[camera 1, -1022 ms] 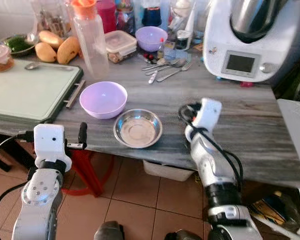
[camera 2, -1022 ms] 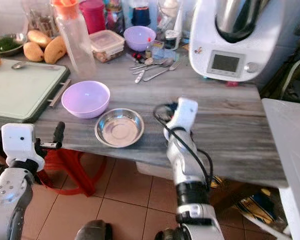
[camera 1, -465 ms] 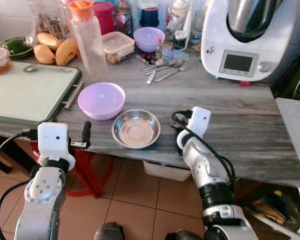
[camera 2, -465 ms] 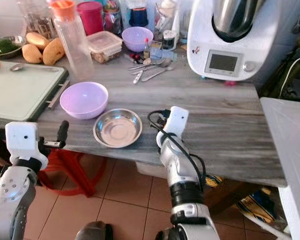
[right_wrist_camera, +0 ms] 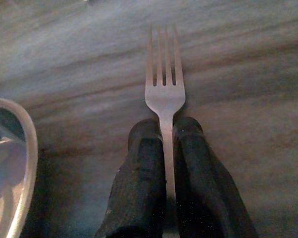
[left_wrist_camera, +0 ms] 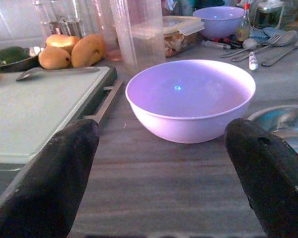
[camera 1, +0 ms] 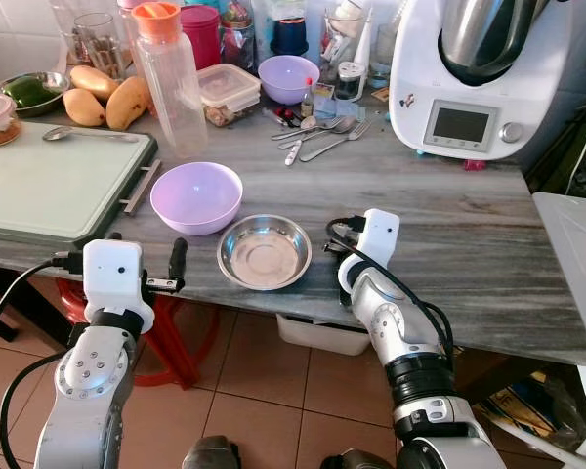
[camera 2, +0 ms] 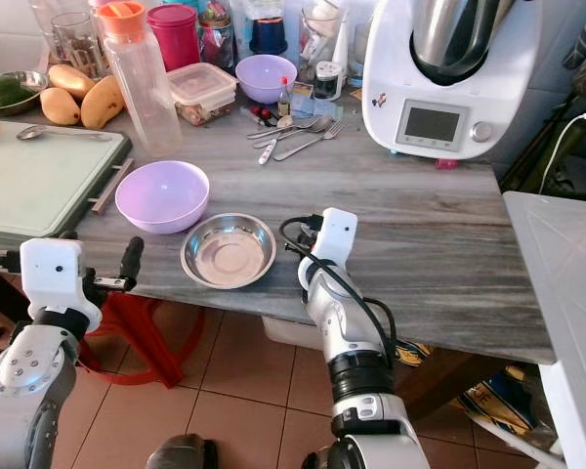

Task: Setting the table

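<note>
R gripper [right_wrist_camera: 164, 134] clenched on a fork [right_wrist_camera: 164, 84], tines flat on the grey wood counter [camera 1: 469, 234], just beside the steel bowl [camera 1: 265, 252] at its 3 o'clock. L gripper [left_wrist_camera: 164, 163] hangs at the counter's near edge, fingers [left_wrist_camera: 49, 178] spread wide w/ nothing between, facing the lilac bowl [camera 1: 197, 195]. That bowl sits at steel bowl's 10 o'clock, nearly touching. Spare cutlery [camera 1: 317, 132] lies well apart at 12, near the white food processor [camera 1: 474, 78]. Green board [camera 1: 49, 176] at 9.

Two silver jointed arms carry boxy white wrist housings, looped black cables, and long matte black fingers [left_wrist_camera: 54, 183] with rounded tips.
</note>
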`<state>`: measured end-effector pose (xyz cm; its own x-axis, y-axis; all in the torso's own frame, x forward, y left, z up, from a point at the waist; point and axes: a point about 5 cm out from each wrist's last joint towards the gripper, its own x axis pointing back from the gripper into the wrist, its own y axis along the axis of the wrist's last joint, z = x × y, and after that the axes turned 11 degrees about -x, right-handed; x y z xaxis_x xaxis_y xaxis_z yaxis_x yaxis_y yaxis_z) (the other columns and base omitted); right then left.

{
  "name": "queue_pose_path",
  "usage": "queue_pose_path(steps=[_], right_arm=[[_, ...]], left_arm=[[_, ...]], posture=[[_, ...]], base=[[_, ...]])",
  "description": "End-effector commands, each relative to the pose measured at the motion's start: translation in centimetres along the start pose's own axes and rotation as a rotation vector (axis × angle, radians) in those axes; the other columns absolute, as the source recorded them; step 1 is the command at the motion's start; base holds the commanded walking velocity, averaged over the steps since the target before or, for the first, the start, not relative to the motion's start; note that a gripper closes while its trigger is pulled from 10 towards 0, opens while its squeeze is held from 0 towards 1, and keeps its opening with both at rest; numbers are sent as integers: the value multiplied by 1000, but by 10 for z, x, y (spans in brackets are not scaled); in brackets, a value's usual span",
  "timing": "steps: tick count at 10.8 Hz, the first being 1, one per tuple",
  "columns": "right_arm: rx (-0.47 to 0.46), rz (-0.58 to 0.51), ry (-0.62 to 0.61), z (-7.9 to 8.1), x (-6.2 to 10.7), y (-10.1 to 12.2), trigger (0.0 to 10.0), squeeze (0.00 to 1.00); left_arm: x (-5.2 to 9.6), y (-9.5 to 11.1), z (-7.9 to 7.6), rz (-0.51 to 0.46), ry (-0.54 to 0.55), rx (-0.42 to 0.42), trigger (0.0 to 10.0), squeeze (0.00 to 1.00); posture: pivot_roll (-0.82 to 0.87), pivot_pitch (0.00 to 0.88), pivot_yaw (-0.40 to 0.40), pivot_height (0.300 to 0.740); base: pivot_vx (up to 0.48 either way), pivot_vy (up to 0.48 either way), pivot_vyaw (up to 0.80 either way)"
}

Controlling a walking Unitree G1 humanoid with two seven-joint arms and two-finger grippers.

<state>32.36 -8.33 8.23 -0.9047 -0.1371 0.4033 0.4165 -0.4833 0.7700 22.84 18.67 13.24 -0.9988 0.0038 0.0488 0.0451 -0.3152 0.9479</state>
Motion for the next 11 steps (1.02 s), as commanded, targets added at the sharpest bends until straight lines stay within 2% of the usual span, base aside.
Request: queue_pose_path(steps=[1,7,9,11], right_arm=[[-21,60,69,32,-2,-11,10000,0],[-27,68,102,53,-7,-10,10000,0],[-41,45,104,57,-9,-6,10000,0],[-11,33,107,57,-10,-4,10000,0]], left_arm=[[-1,-1,-1,5,-5,6,10000,0],[-3,0,-9,0,-29,16,10000,0],[-3,0,-10,-1,-32,18,10000,0],[-3,0,-11,-2,-35,21,10000,0]], posture=[[122,15,-18,740],[117,15,-19,740],[116,13,-21,740],[114,13,-22,740]], base=[[0,0,0],[0,0,0],[0,0,0],[0,0,0]])
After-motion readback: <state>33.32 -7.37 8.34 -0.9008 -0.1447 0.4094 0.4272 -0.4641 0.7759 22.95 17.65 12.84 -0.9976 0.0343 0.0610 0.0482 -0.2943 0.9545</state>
